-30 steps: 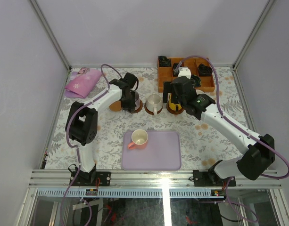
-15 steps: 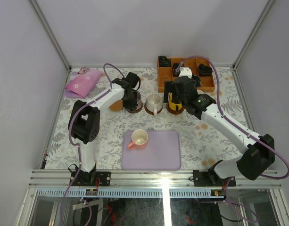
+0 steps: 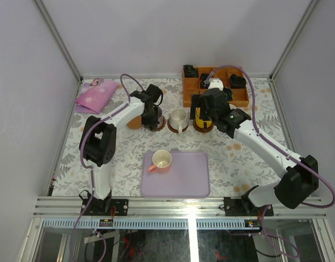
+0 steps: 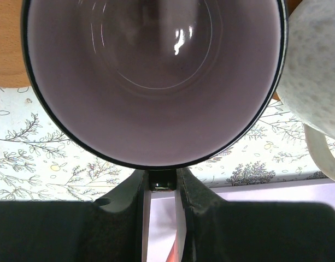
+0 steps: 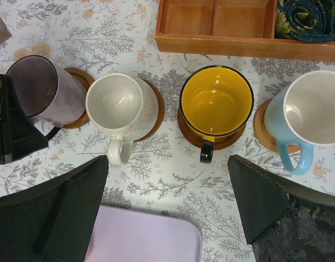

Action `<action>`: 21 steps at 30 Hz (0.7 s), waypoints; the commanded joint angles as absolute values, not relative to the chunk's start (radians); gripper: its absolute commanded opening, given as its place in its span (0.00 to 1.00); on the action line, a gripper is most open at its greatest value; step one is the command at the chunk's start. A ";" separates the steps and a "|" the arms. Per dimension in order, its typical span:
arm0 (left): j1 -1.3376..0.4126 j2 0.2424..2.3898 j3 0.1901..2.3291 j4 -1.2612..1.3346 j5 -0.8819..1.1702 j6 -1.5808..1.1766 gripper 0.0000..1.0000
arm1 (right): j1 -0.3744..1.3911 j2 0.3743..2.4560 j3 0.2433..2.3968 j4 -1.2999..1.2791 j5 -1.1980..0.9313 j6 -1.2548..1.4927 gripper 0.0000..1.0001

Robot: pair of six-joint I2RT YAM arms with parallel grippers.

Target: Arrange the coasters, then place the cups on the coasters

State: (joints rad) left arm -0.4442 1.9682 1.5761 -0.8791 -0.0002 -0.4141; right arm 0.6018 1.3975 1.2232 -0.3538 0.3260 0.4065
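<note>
Floral counter [image 3: 129,158]: left pincer [image 4: 162,188] clamps purple cup [image 4: 156,76] by its handle, tilted on a coaster [image 5: 85,75], prob. the setting-down step; next, release, then fetch pink cup [image 3: 161,160] off tray [image 3: 183,180] for bare coaster [image 3: 132,124]; right pincer [image 5: 167,180] hangs wide, empty.

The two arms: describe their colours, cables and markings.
Both the left arm and right arm have white tube links, bulky black joint housings and looping purple cables. A small green light glows on the right arm. The wedge-shaped fingers are black.
</note>
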 commanded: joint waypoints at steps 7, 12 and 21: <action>-0.450 1.973 1.622 -0.870 -0.007 -0.384 0.35 | 0.595 1.374 1.224 -0.322 0.306 0.423 0.98; -0.451 1.960 1.608 -0.874 -0.004 -0.386 0.39 | 0.594 1.377 1.225 -0.319 0.302 0.425 0.99; -0.451 1.927 1.563 -0.891 -0.034 -0.386 0.40 | 0.594 1.382 1.222 -0.315 0.289 0.431 0.99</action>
